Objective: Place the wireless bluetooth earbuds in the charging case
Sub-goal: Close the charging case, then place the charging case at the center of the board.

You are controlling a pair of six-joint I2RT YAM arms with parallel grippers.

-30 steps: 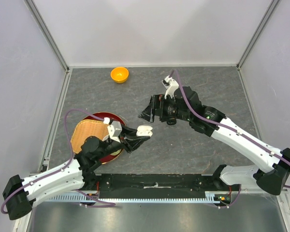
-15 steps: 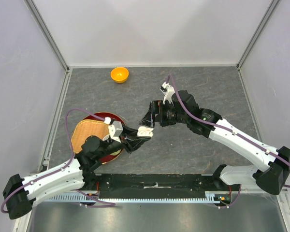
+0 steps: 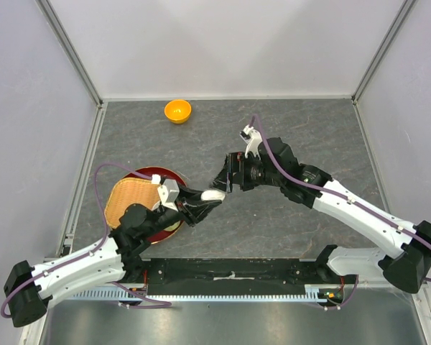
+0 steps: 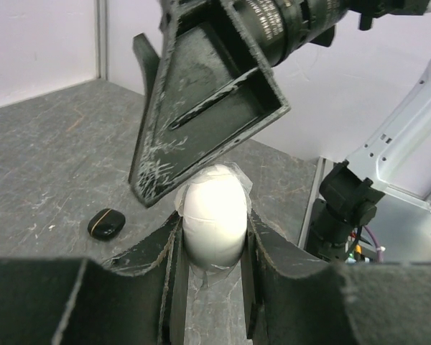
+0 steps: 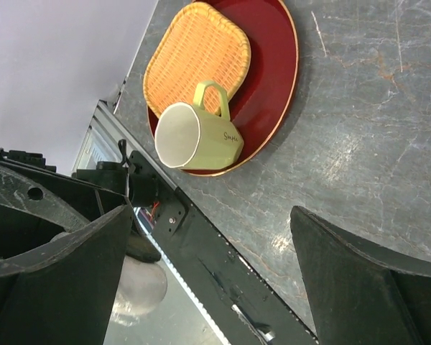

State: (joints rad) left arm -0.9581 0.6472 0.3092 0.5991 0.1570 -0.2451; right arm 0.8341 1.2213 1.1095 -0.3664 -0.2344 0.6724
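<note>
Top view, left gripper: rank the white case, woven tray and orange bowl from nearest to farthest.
1. White case: clamped in the left gripper itself.
2. Woven tray: on the red plate, off to the gripper's left.
3. Orange bowl: far end of the table, near the back wall.

The left end effector [image 4: 214, 228] clamps a white charging case [image 4: 214, 212] under the right end effector's finger [image 4: 201, 115]; a black case [image 4: 105, 223] lies on the surface [image 4: 50, 165].

Left end effector [image 3: 211, 197] clamped, right end effector [image 3: 223, 180] spread wide, tips close together
</note>
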